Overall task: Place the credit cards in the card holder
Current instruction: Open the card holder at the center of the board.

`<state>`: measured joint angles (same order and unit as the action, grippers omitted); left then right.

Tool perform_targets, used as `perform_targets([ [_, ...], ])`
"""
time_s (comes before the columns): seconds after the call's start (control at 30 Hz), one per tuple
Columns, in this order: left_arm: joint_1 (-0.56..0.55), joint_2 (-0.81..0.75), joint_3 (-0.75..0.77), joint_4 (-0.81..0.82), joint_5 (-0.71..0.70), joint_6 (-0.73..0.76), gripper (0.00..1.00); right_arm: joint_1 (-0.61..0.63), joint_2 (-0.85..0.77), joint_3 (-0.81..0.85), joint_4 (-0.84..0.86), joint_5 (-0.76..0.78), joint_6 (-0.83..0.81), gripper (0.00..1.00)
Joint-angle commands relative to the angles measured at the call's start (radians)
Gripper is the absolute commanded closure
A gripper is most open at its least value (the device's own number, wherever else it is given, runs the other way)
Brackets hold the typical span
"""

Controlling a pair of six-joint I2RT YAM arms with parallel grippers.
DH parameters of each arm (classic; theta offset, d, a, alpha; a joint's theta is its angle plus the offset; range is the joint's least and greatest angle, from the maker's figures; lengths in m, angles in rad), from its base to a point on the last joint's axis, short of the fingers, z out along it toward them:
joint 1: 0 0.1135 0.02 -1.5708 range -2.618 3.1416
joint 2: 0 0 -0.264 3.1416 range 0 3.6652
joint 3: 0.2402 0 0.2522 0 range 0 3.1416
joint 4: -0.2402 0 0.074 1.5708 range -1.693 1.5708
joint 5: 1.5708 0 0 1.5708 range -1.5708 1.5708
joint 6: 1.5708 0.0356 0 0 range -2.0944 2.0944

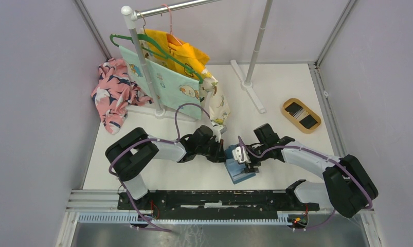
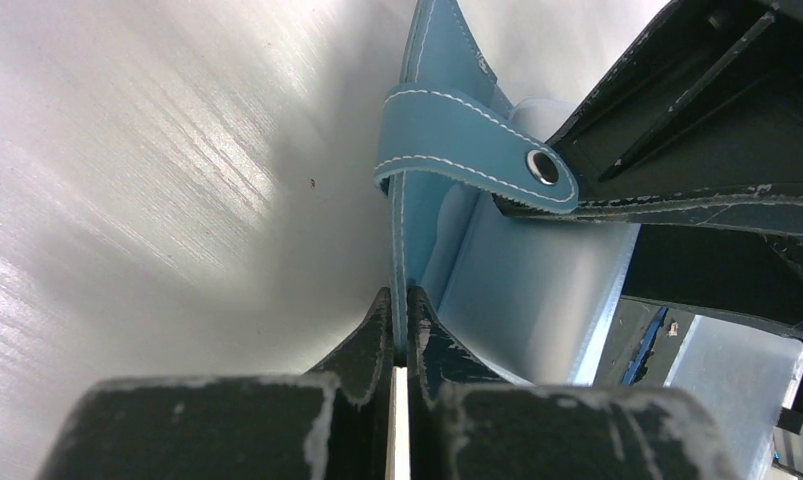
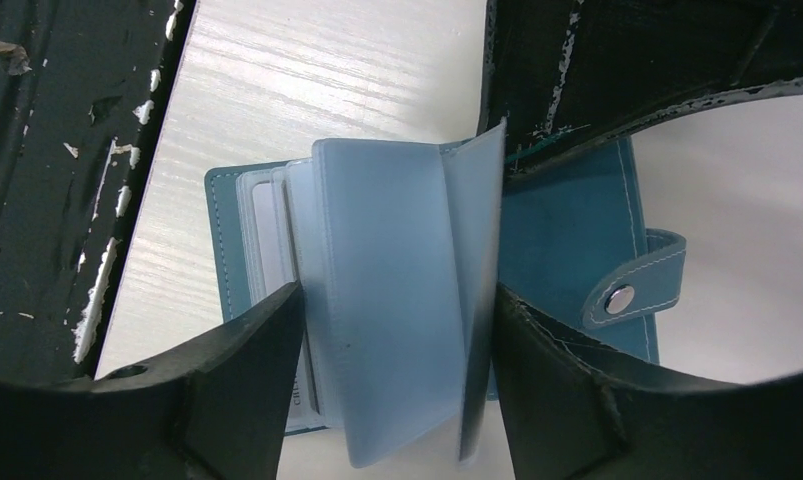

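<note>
- Left hand (image 2: 400, 300) is pinched tight on the edge of the card holder's (image 2: 437, 70) blue cover, with the snap tab (image 2: 457, 140) curling over just beyond.
- Right hand (image 3: 395, 300) is spread wide, a finger on either side of the clear sleeves (image 3: 387, 250) (nothing looks clamped).
- The card holder lies open near the middle of the counter's (image 1: 286, 82) near edge, between both hands.
- Credit cards (image 1: 294, 109), between two dark blocks, sit in the tan tray (image 1: 286, 106) by the right edge, well apart from the holder.
</note>
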<state>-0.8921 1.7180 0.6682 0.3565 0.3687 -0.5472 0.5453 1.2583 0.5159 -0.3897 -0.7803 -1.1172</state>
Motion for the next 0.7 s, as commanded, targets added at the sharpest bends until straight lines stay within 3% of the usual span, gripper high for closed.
perform_targets([
  [0.0, -0.003, 0.026, -0.007, -0.032, 0.021, 0.029, 0.98, 0.002, 0.007, 0.030, 0.070, 0.068, 0.023, 0.30],
  [0.13, -0.006, 0.025, -0.008, -0.027, 0.030, 0.030, 0.98, 0.002, 0.008, 0.037, 0.078, 0.070, 0.050, 0.34],
  [0.33, -0.003, 0.026, -0.009, -0.027, 0.032, 0.032, 0.98, 0.002, 0.015, 0.060, 0.045, 0.034, 0.056, 0.26],
  [0.67, -0.006, 0.028, -0.007, -0.027, 0.039, 0.032, 0.98, 0.003, 0.031, 0.070, 0.024, 0.038, 0.045, 0.26],
])
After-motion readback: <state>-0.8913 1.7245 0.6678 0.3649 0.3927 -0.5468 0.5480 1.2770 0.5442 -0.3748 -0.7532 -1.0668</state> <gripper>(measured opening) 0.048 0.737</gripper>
